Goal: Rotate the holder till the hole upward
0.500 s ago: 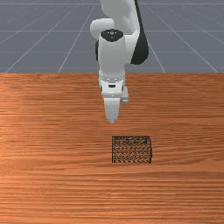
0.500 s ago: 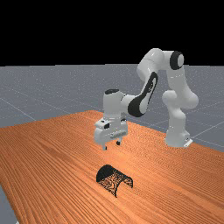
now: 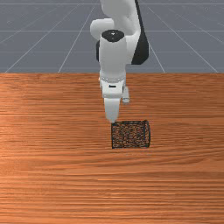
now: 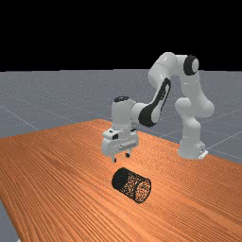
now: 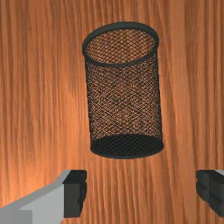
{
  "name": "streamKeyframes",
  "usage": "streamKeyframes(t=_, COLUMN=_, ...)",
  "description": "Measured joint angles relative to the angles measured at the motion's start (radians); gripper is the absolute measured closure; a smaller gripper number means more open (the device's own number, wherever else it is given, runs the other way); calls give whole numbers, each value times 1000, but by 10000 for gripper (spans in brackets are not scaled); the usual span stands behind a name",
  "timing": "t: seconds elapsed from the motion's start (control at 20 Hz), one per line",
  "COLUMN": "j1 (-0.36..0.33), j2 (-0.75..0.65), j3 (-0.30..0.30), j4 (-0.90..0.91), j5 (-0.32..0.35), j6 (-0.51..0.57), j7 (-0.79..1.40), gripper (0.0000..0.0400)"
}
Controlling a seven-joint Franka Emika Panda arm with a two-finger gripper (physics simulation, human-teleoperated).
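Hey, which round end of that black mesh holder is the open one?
The thick-rimmed end, farther from the white-and-grey gripper, at the front view's right. The other end, nearer the gripper, is closed by a dark mesh base.

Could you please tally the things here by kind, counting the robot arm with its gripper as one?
Mesh holder, lying on its side: 1
Wooden table: 1
Robot arm, with its open gripper: 1
Total: 3
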Motion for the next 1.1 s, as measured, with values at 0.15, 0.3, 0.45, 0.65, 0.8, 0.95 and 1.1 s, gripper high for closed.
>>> streamKeyframes(t=0.15, j1=27, j2=2, j3=1, j4=2, j5=-2, j6=-1, j7=71, gripper=7)
streamKeyframes(t=0.3, j1=53, j2=5, j3=12, j4=8, j5=-7, j6=-3, j7=95, gripper=1)
streamKeyframes(t=0.45, j1=90, j2=12, j3=16, j4=20, j5=-10, j6=-8, j7=181, gripper=0)
streamKeyframes(t=0.65, j1=143, j2=28, j3=24, j4=45, j5=-15, j6=-18, j7=285, gripper=0)
streamKeyframes(t=0.8, j1=194, j2=51, j3=32, j4=82, j5=-21, j6=-33, j7=380, gripper=0)
streamKeyframes(t=0.95, j1=255, j2=85, j3=39, j4=138, j5=-26, j6=-55, j7=493, gripper=0)
streamKeyframes(t=1.1, j1=292, j2=113, j3=56, j4=184, j5=-36, j6=-73, j7=508, gripper=0)
